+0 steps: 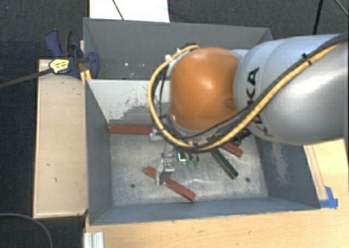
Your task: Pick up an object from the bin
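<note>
Your arm (305, 94) comes in from the right and hangs over the grey metal bin (98, 154), with its rounded orange cover (202, 86) and a loop of yellow-and-black cable (155, 86) hiding much of the bin's back. The gripper (163, 175) points down below that cover, low over the bin floor and toward its front. You cannot tell how wide the gripper stands, and nothing can be seen held in it. Just left of the gripper shows the upper end of a red-brown bar (149, 172). Just right of it and toward the front lies the longer rest of that bar (180, 188), slanted, running on under the gripper's tip; whether they touch cannot be told. Behind the gripper and to its left, a long red-brown strip (131, 129) lies flat along the foot of the back wall. Well to the right of the gripper, a dark green stick (225, 164) lies slanted on the floor, and behind it another red-brown piece (233, 150) shows partly from under the arm.
</note>
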`<state>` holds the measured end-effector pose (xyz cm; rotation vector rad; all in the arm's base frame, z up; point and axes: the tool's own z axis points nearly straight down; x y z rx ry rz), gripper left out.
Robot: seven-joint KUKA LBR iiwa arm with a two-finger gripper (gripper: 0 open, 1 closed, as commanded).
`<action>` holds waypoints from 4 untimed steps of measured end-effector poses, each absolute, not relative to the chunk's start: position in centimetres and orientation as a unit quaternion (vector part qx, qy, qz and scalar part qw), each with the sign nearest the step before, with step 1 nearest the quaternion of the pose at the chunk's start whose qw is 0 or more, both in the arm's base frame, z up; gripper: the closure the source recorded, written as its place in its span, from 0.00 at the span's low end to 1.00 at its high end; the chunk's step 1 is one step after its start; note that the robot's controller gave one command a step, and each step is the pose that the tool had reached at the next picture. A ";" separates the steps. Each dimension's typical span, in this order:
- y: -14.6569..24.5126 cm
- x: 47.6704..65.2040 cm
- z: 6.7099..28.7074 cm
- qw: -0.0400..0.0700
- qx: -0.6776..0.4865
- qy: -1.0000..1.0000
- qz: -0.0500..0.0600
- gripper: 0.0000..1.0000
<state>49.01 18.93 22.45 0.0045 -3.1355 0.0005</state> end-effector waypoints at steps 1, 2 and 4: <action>18.8 49.2 22.8 -0.001 -0.001 -1.000 -0.001 0.00; 18.2 51.1 18.4 -0.005 -0.004 -1.000 -0.002 0.00; 16.7 49.6 9.2 0.000 -0.078 -0.997 0.000 1.00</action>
